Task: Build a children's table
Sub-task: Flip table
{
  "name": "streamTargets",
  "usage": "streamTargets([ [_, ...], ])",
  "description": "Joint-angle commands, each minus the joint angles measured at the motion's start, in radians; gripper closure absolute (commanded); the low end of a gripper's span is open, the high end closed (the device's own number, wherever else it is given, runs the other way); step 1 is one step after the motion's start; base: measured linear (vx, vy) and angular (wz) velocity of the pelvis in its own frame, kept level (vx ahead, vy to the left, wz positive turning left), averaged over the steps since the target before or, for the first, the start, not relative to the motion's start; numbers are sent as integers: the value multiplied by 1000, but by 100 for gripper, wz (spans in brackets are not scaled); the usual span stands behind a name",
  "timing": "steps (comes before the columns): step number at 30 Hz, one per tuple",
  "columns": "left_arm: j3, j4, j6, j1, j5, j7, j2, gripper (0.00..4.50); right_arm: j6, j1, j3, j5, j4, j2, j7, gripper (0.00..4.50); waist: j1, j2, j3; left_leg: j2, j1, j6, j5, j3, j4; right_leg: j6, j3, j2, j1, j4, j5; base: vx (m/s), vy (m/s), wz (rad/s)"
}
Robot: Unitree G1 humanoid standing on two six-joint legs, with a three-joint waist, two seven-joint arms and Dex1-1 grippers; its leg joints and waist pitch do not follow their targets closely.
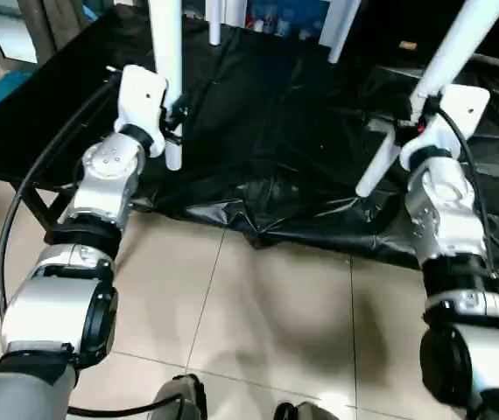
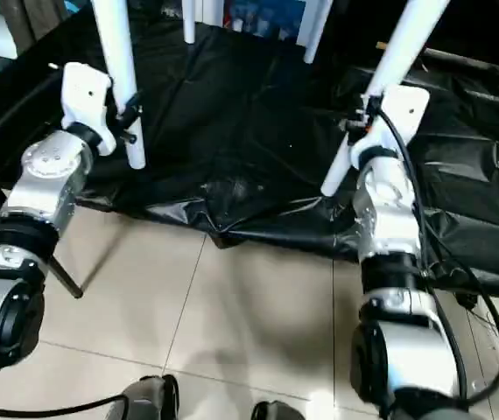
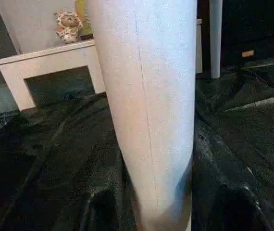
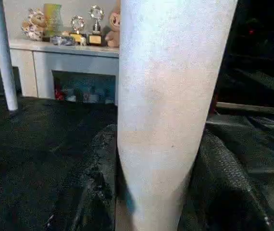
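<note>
Each gripper is clamping one white table leg above the black-draped work table point(image 1: 258, 210) — left gripper point(image 1: 172, 122) holding the left leg point(image 1: 167, 52) near-upright, right gripper point(image 1: 410, 129) holding the right leg point(image 1: 446, 52) leaning rightward.

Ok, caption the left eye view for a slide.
Each tool, left and right, grips a white table leg over the black-draped work table.

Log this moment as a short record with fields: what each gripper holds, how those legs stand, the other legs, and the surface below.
left gripper: shut on left leg, which stands about upright
right gripper: shut on right leg, which tilts, its lower end toward the robot
leg ends: both held legs end just over the black cloth's near edge; contact cannot be told
far legs: two more white legs farther back over the cloth
floor: beige tiles
</note>
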Motion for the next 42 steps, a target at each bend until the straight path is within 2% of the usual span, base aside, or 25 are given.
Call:
streamTargets([
  [1, -67, 8, -26, -20, 89, -4, -1, 289, 63, 44, 1, -1, -173, 4, -31, 291, -6, 28, -138, 70, 90, 14, 5, -45, -62, -247, 34, -48, 39, -24, 272, 0, 0, 0],
  [3, -68, 13, -29, -20, 89, -5, -2, 289, 83, 61, -3, 0, -198, 13, -47, 291, -5, 27, -137, 72, 90, 7, -25, -44, -66, -247, 34, -52, 38, -26, 235, 0, 0, 0],
  [4, -70, 24, -33, -20, 89, -6, -5, 289, 115, 76, 0, -3, -232, 19, -56, 291, -7, 34, -138, 72, 91, -10, -48, -45, -69, -245, 33, -50, 37, -29, 207, 0, 0, 0],
  [6, -72, 30, -35, -21, 89, -6, -7, 289, 122, 78, 6, -7, -239, 17, -53, 291, -9, 32, -136, 72, 91, -28, -75, -45, -72, -241, 34, -50, 37, -30, 187, 0, 0, 0],
  [7, -72, 34, -35, -21, 89, -6, -7, 289, 124, 76, 10, -8, -231, 17, -50, 291, -11, 34, -134, 72, 89, -58, -134, -46, -77, -233, 35, -54, 38, -36, 134, 0, 0, 0],
  [10, -80, 52, -37, -22, 94, -4, -10, 289, 170, 83, 30, -7, -237, 9, -33, 291, -14, 34, -130, 73, 90, -95, -206, -47, -83, -218, 38, -55, 35, -44, 76, 0, 0, 0],
  [11, -82, 58, -34, -21, 91, -19, -10, 233, 182, 87, 38, -11, -239, 6, -29, 291, -14, 33, -128, 73, 89, -102, -222, -47, -85, -214, 39, -56, 35, -47, 57, 0, 0, 0],
  [12, -82, 60, -28, -18, 90, -28, -10, 233, 188, 89, 38, -8, -240, 8, -29, 291, -13, 34, -127, 74, 90, -110, -241, -47, -87, -211, 40, -57, 34, -48, 37, 0, 0, 0],
  [13, -83, 62, -26, -17, 88, -33, -10, 219, 196, 92, 37, -5, -247, 10, -31, 235, -14, 31, -123, 75, 94, -134, -296, -49, -91, -199, 43, -62, 33, -58, -33, 0, 0, 0],
  [15, -80, 64, -20, -13, 83, -43, -8, 211, 211, 95, 36, -1, -260, 13, -34, 221, -13, 28, -125, 77, 95, -140, -297, -52, -91, -183, 46, -66, 35, -61, -47, 0, 0, 0],
  [16, -75, 63, -20, -4, 77, -49, -2, 187, 226, 97, 33, 10, -273, 17, -31, 215, -12, 25, -127, 77, 93, -137, -283, -52, -91, -182, 46, -66, 38, -60, -36, 0, 0, 0],
  [20, -52, 45, -27, 13, 53, -51, 13, 154, 228, 106, 26, 21, -295, 14, -30, 182, -11, 30, -132, 74, 90, -112, -227, -50, -85, -199, 44, -63, 39, -52, 21, 0, 0, 0],
  [23, -30, -15, -18, 50, 32, -34, 24, 131, 216, 137, 16, 37, -342, 19, -22, 153, -11, 34, -133, 76, 89, -98, -225, -51, -84, -205, 43, -62, 39, -50, 23, 0, 0, 0],
  [25, -27, -39, -14, 66, 28, -36, 27, 110, 217, 149, 14, 42, -360, 22, -20, 138, -12, 33, -134, 75, 90, -91, -223, -49, -84, -207, 43, -60, 38, -51, 27, 0, 0, 0],
  [29, -6, -163, 31, 151, 5, -23, 17, 69, 238, 213, 16, 69, -435, 39, -3, 96, -10, 36, -134, 78, 89, -81, -242, -50, -85, -207, 44, -61, 38, -52, 10, 0, 0, 0],
  [30, 21, -270, 71, 229, -13, 29, -1, 69, 244, 268, 32, 59, -481, 43, 6, 96, -8, 41, -135, 81, 89, -89, -262, -53, -87, -203, 44, -62, 39, -53, -18, 0, 0, 0],
  [31, 25, -284, 75, 240, -15, 36, -3, 60, 243, 275, 35, 56, -486, 44, 7, 95, -10, 38, -132, 81, 85, -87, -268, -54, -89, -198, 44, -60, 37, -55, -19, 0, 0, 0],
  [32, 33, -317, 86, 267, -20, 52, -8, 53, 241, 293, 43, 50, -500, 44, 9, 94, -10, 39, -136, 81, 87, -88, -270, -54, -89, -197, 43, -59, 39, -54, -20, 0, 0, 0],
  [35, 67, -470, 120, 404, -80, 62, -41, 34, 220, 373, 77, 43, -563, 52, 22, 94, -8, 39, -130, 83, 83, -93, -309, -56, -92, -181, 47, -64, 36, -66, -84, 0, 0, 0],
  [36, 69, -593, 130, 503, -116, 41, -57, 34, 223, 433, 92, 57, -603, 64, 38, 94, -7, 42, -133, 86, 87, -101, -339, -59, -93, -171, 47, -65, 35, -69, -119, 0, 0, 0],
  [37, 71, -674, 141, 569, -133, 36, -67, 34, 231, 474, 103, 70, -628, 72, 50, 94, -10, 44, -128, 90, 79, -98, -352, -61, -100, -158, 48, -61, 35, -73, -120, 0, 0, 0],
  [39, 80, -790, 176, 658, -168, 50, -93, 34, 260, 524, 115, 78, -656, 77, 57, 94, -11, 44, -126, 86, 83, -104, -392, -60, -101, -147, 47, -56, 29, -78, -157, 0, 0, 0],
  [40, 82, -846, 193, 704, -186, 61, -110, 34, 270, 549, 119, 85, -667, 80, 61, 94, -12, 47, -127, 86, 90, -126, -453, -63, -101, -133, 48, -56, 23, -85, -231, 0, 0, 0],
  [41, 77, -898, 209, 748, -194, 71, -124, 34, 284, 570, 126, 84, -674, 79, 66, 94, -13, 49, -124, 86, 91, -134, -474, -65, -102, -129, 49, -56, 19, -88, -254, 0, 0, 0],
  [42, 62, -946, 236, 798, -182, 84, -132, 34, 302, 593, 141, 74, -672, 73, 72, 94, -13, 53, -116, 87, 94, -153, -535, -69, -104, -109, 50, -57, 13, -99, -323, 0, 0, 0],
])
